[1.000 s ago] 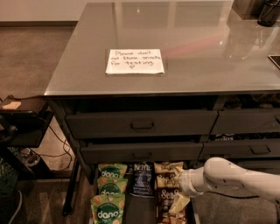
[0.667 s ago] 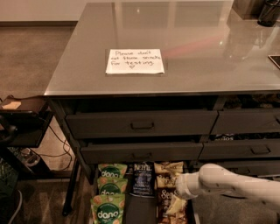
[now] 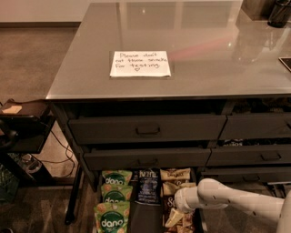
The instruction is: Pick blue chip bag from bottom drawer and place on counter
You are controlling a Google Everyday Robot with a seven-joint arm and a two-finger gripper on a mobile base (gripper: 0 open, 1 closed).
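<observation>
The blue chip bag (image 3: 148,186) lies in the middle column of the open bottom drawer (image 3: 145,221), with white lettering at its top. Green bags (image 3: 113,200) fill the column to its left and brown bags (image 3: 175,174) the column to its right. My white arm reaches in from the right. Its gripper (image 3: 179,200) hangs low over the brown-bag column, just right of the blue bag and apart from it. The grey counter (image 3: 213,50) above bears the white note (image 3: 140,63).
Two shallower drawers (image 3: 148,129) (image 3: 146,159) stick out a little above the bottom drawer. A small dark side table (image 3: 22,116) with cables stands at the left. A dark container (image 3: 278,13) and a flat dark item (image 3: 286,62) sit at the counter's right.
My arm has moved down and slightly left over the brown-bag column, closer to the blue bag.
</observation>
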